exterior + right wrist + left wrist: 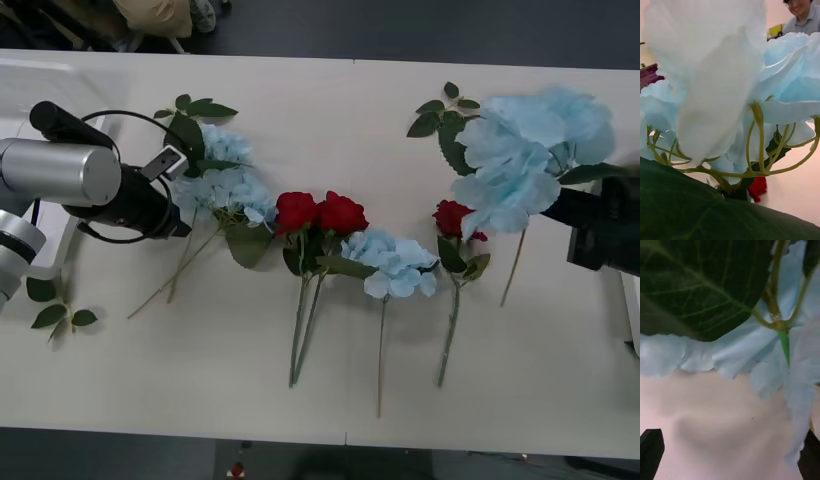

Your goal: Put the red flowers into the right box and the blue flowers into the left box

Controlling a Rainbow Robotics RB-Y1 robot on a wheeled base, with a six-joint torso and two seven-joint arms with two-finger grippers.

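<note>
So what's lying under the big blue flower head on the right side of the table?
Under the large blue flower head, a red rose pokes out at its lower left edge, and a thin green stem runs out below. The leaves partly tuck beneath; anything further under the petals is covered.

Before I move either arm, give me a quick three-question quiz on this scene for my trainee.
1. How many red flowers lie on the table?
2. True or false: the left tool is shut.
3. The right arm sits nearest: A) the paired roses, B) the biggest of the blue flowers, C) the loose leaf sprig.
Key: 1) three; 2) false, it is open; 3) B.
</note>
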